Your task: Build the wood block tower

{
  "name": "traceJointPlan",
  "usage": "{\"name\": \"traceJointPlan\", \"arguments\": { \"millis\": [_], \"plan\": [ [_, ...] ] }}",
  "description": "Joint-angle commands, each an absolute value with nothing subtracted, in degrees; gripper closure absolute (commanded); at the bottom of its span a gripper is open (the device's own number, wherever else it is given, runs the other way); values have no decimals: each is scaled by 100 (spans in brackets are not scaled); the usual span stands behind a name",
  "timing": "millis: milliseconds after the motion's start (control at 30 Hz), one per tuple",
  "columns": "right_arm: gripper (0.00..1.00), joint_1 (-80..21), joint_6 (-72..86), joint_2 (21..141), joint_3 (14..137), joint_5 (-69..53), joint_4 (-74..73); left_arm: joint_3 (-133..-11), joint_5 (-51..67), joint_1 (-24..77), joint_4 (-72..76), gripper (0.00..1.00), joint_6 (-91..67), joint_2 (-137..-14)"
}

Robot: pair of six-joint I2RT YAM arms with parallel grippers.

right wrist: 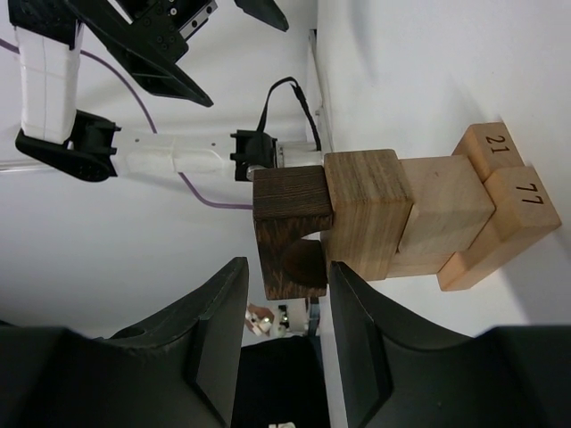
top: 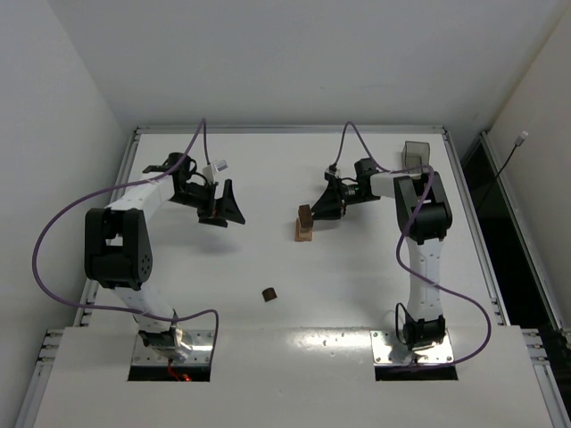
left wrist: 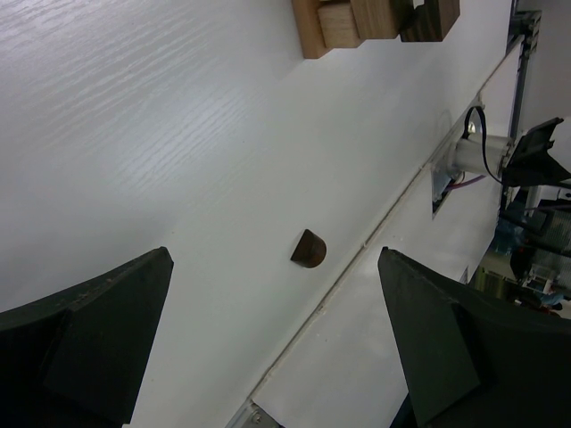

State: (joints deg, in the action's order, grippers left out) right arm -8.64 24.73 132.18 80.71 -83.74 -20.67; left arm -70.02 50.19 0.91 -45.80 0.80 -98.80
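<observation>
Left wrist view: tower is cut by the top edge, only a strip of it shows. Fingers of the left gripper run off the bottom edge. Clutter past the table edge is blurred, unreadable.

Overhead: tower too small to count blocks. Loose block too small for shape. Bin partly behind right arm.

Right wrist view: finger roots of the right gripper are cut by the bottom edge. Top block has its lower end between the jaws. There is a sliver of gap on one side; the other is too tight to call. Blurred bits lie beyond.
</observation>
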Motion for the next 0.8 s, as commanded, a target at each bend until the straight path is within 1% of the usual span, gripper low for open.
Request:
{"name": "traceJointPlan", "arguments": {
  "millis": [0,167,333,467,533,667,700,767],
  "plan": [
    [61,-817,2276,12858,8068,-8429,-1969,-7093,5194,18,-4474,0,167,-9879],
    [61,-765,2276,12797,8068,-8481,-1969,-7093,5194,18,-4474,0,167,-9879],
    [61,-476,2276,12561,7937,-8350,-1969,-6953,5081,18,-4421,0,115,-9765],
    [61,-133,2084,12200,7525,-7955,-2021,-6619,4782,18,-4316,4,9,-9353],
    [61,17,1865,11779,7401,-7508,-2187,-6452,4606,18,-4263,4,9,-9150],
    [61,220,530,10918,7514,-6120,-3695,-6074,4193,184,-4263,4,149,-8684],
    [61,220,171,10725,7515,-5404,-3822,-6073,4088,376,-4263,4,210,-8597],
    [62,159,-121,10138,7332,-4750,-3885,-5951,3824,614,-4263,4,272,-8395]
  ]
}}
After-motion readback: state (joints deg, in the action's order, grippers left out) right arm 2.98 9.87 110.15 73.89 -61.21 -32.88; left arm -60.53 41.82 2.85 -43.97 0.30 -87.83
